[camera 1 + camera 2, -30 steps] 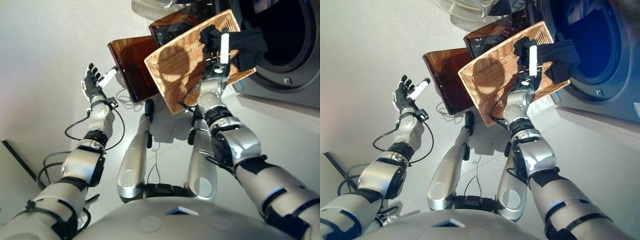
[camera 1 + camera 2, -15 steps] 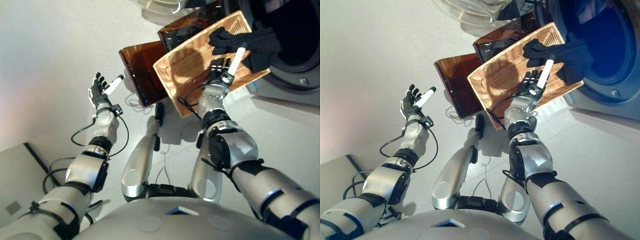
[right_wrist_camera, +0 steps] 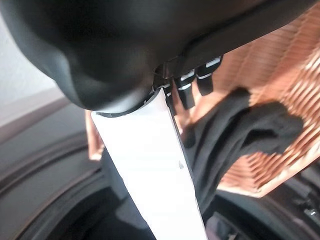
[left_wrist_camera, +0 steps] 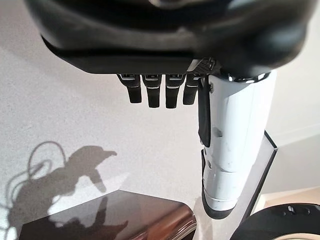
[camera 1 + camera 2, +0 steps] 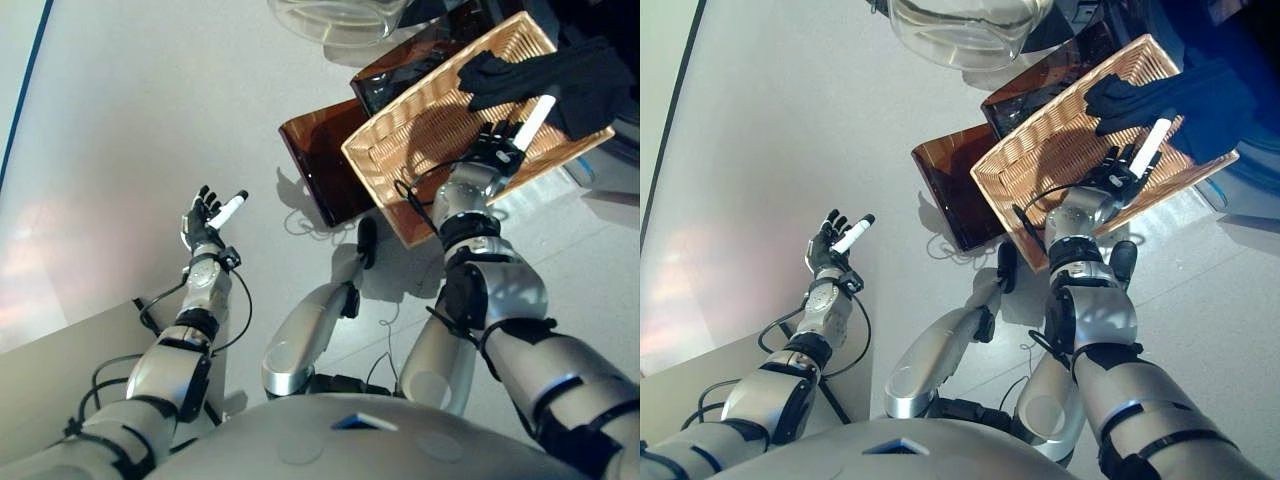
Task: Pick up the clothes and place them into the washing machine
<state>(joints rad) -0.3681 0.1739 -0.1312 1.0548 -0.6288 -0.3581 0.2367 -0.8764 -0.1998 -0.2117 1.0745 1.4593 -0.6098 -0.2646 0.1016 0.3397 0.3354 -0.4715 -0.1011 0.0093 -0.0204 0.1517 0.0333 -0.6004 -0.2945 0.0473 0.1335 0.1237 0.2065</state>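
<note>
A black garment (image 5: 548, 78) lies across the far corner of a tilted wicker basket (image 5: 430, 150) and hangs over its rim toward the washing machine's dark drum opening (image 5: 1245, 45). My right hand (image 5: 494, 150) hovers over the basket just short of the cloth, fingers straight, white-covered thumb pointing at the garment, holding nothing. In the right wrist view the black garment (image 3: 235, 135) shows past the fingers (image 3: 187, 90). My left hand (image 5: 203, 222) is raised over the floor far to the left, open and empty.
Two brown glossy trays (image 5: 318, 165) (image 5: 415, 62) lie under and behind the basket. The washer's open glass door (image 5: 970, 25) hangs at the top. A grey slab (image 5: 60, 370) lies at the lower left.
One second ago my right hand was on the black garment; it has since drawn back, leaving the cloth on the basket. The whole view has shifted, so the camera moved.
</note>
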